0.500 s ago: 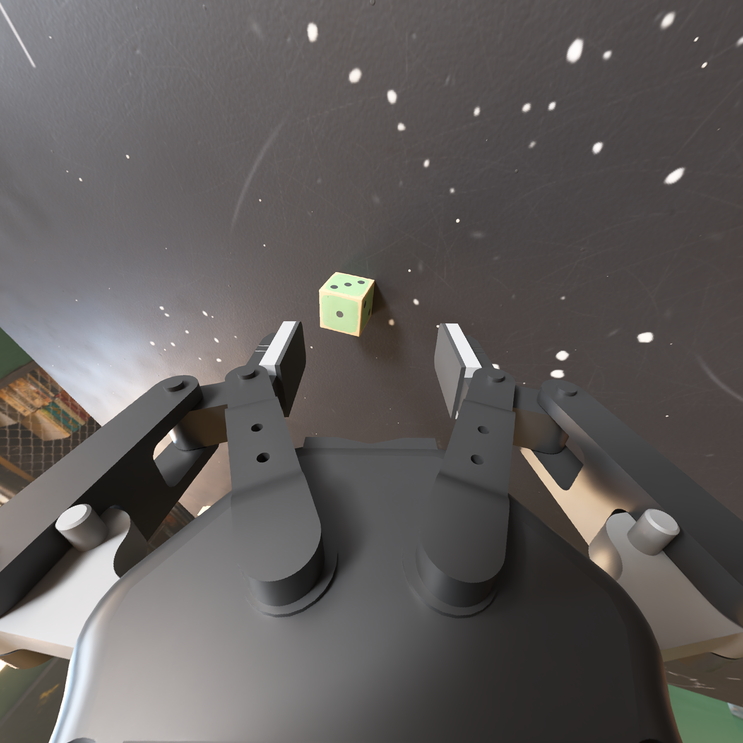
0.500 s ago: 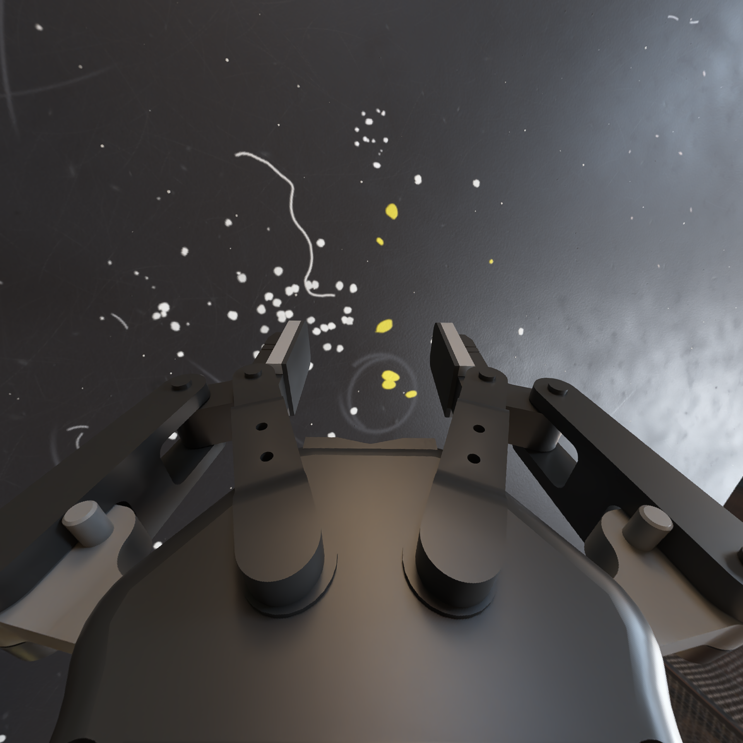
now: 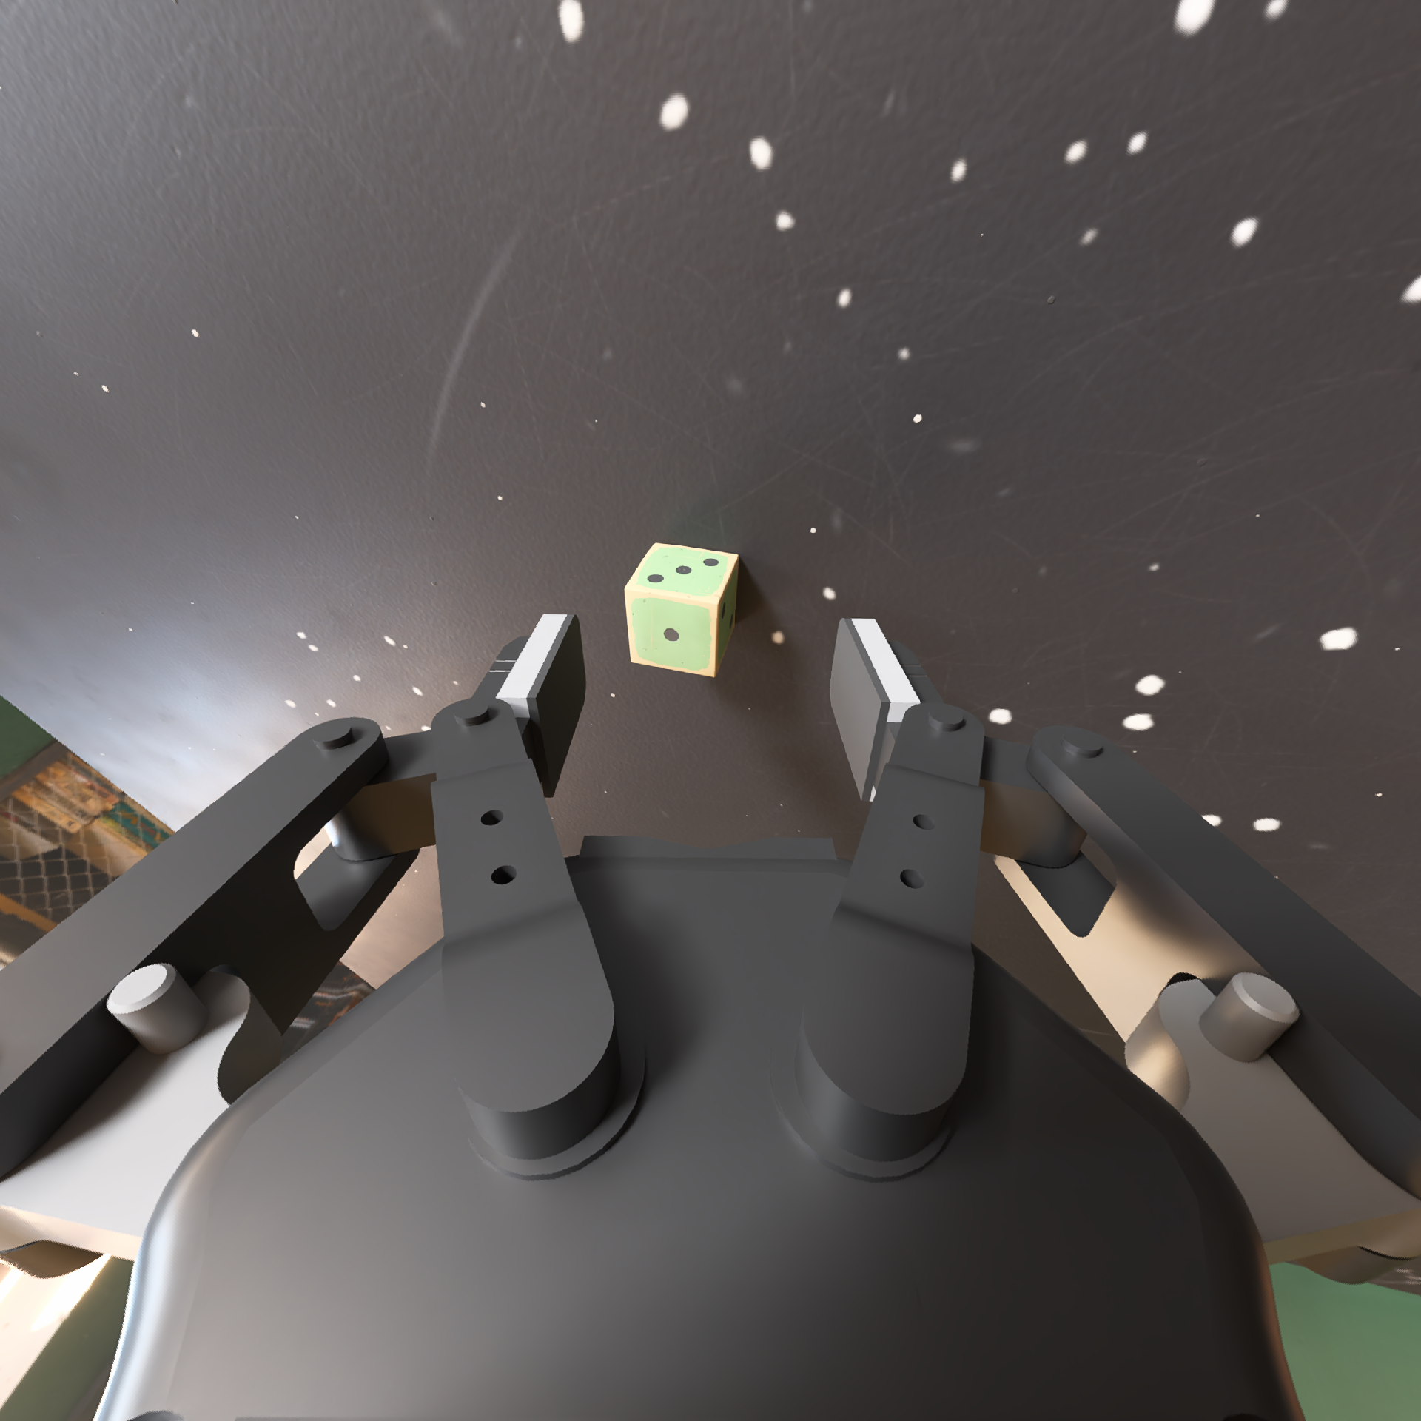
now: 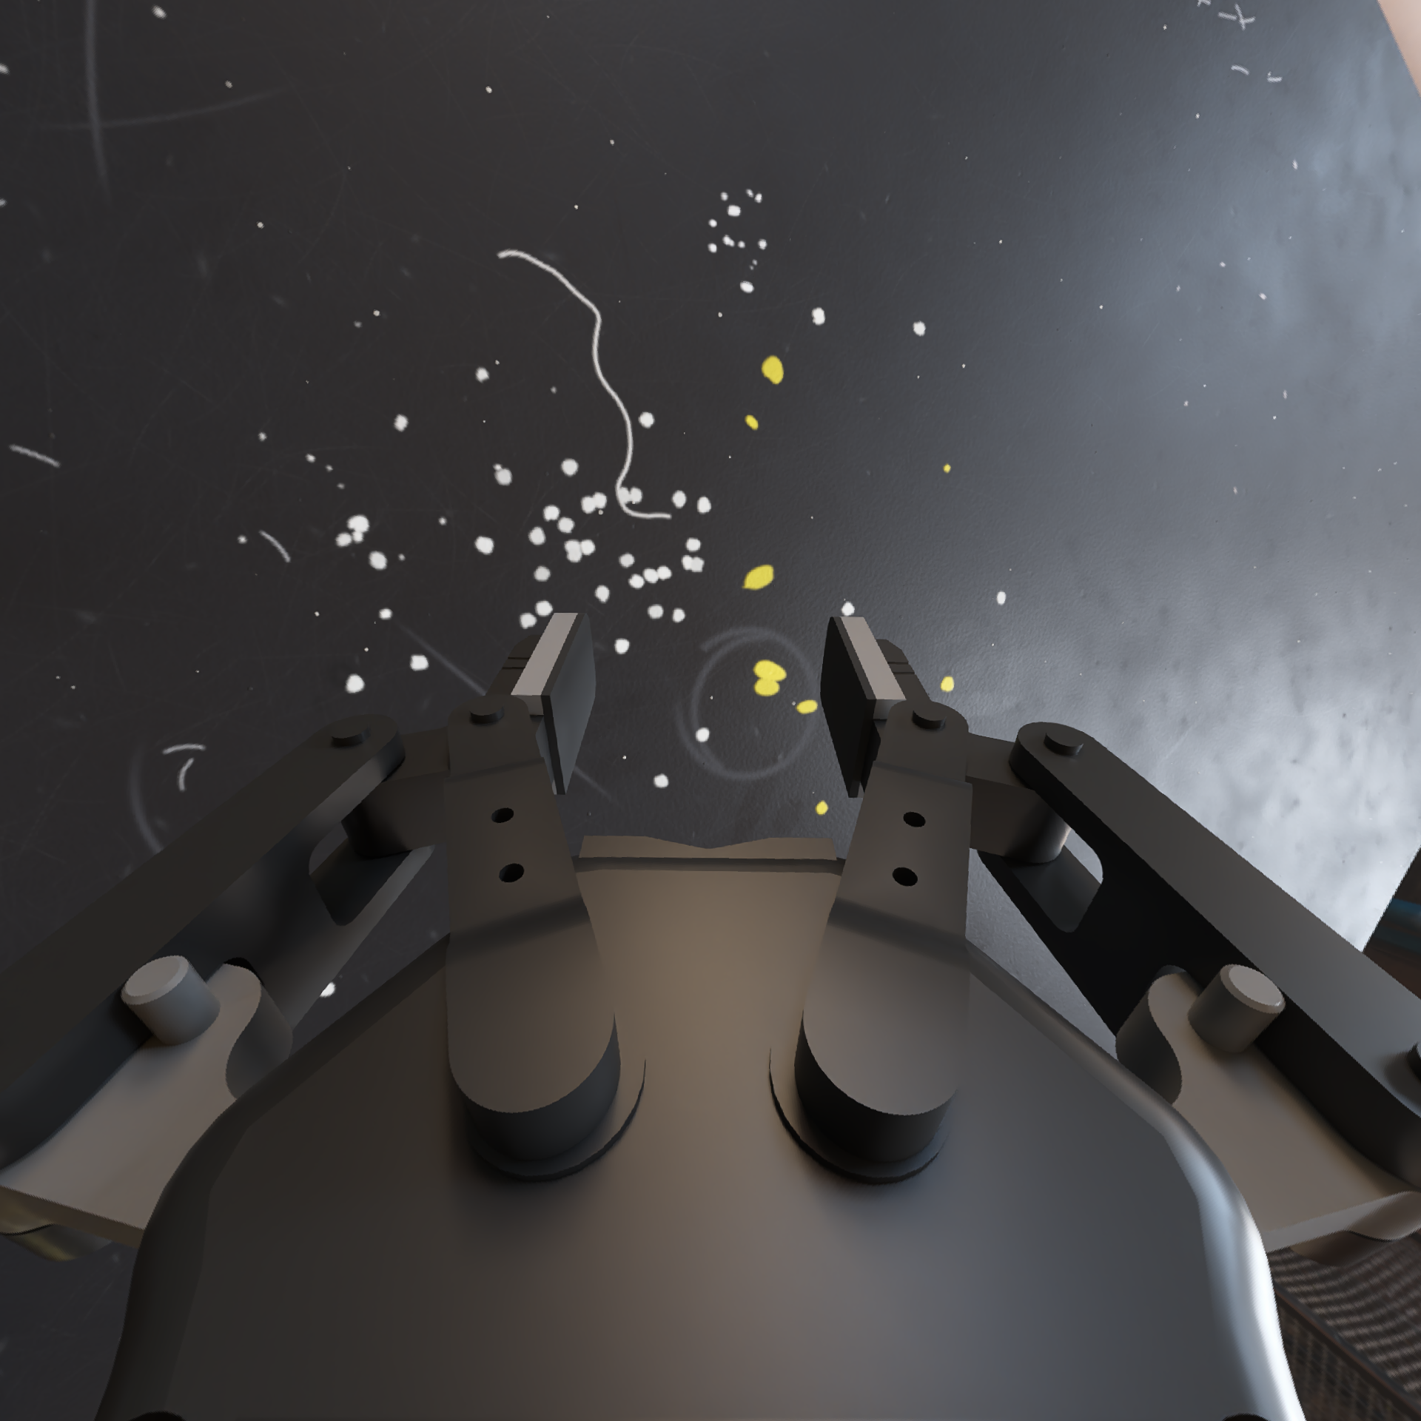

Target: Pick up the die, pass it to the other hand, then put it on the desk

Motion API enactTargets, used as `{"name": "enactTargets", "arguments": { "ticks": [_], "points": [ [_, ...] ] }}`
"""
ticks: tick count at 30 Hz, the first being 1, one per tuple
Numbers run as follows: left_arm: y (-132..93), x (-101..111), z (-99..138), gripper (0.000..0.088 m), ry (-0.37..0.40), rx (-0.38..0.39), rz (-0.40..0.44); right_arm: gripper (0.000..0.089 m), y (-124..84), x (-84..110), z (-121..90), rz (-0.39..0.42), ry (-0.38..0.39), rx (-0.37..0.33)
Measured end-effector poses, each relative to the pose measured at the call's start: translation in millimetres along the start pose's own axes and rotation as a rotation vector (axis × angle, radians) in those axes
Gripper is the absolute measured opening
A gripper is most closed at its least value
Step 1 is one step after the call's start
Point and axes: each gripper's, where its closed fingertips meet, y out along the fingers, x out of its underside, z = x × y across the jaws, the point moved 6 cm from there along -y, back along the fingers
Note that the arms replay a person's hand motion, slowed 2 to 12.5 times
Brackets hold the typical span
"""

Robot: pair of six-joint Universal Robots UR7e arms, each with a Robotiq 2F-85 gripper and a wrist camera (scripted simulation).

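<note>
A pale green die (image 3: 680,609) with cream edges and black pips rests on the dark speckled desk (image 3: 769,346) in the left wrist view. My left gripper (image 3: 706,653) is open and empty, hovering above the desk with the die just beyond the gap between its fingertips, slightly left of centre. My right gripper (image 4: 706,653) is open and empty over a dark part of the desk (image 4: 1076,384) marked with white and yellow paint flecks. The die does not show in the right wrist view.
The desk's edge runs along the lower left of the left wrist view, with a green and patterned floor (image 3: 54,830) beyond it. In the right wrist view the desk's edge (image 4: 1384,884) lies at the far right.
My left gripper has moved closer to the die, which now sits nearer the gap between the fingertips and more centred. The right gripper has shifted only slightly.
</note>
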Motion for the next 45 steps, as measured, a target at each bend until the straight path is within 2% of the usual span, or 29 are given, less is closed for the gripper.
{"name": "enactTargets", "arguments": {
  "ticks": [22, 37, 40, 43, 45],
  "points": [
    [19, -1, -7, 0.0568, 0.038, 0.026, -0.053, 0.0695, -16, 23.1, -19, 0.032, -0.023, 0.020],
    [28, -1, -10, 0.0440, 0.038, 0.048, -0.073, 0.0703, -22, 27.4, -31, 0.056, -0.040, 0.012],
    [29, -1, -10, 0.0393, 0.034, 0.057, -0.078, 0.0698, -24, 27.6, -34, 0.062, -0.045, 0.012],
    [30, -1, -10, 0.0293, 0.029, 0.064, -0.082, 0.0696, -25, 27.5, -36, 0.068, -0.050, 0.013],
    [30, -1, -11, 0.0274, 0.026, 0.066, -0.084, 0.0695, -26, 27.3, -37, 0.073, -0.053, 0.015]
  ]
}}
